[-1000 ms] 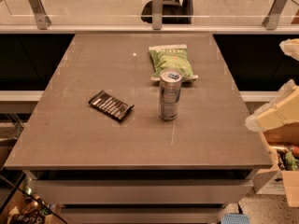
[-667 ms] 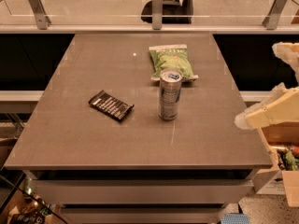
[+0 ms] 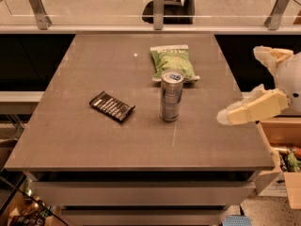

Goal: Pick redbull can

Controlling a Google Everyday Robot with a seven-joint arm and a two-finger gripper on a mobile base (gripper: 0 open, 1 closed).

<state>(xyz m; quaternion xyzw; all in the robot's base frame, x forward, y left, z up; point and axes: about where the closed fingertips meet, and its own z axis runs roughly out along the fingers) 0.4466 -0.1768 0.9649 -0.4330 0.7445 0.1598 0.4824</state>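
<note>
One redbull can (image 3: 171, 96) stands upright mid-tabletop (image 3: 94, 140), just before one green snack bag (image 3: 173, 62); one black wrapper (image 3: 112, 106) lies nearby. The gripper (image 3: 240, 84) hovers at the right edge, fingers spread and empty.

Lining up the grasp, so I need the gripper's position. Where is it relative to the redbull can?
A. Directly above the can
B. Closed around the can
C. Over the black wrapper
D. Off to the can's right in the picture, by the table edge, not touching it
D: the gripper hangs open by the table's right-hand edge, clearly apart from the upright redbull can near the table's middle.
</note>
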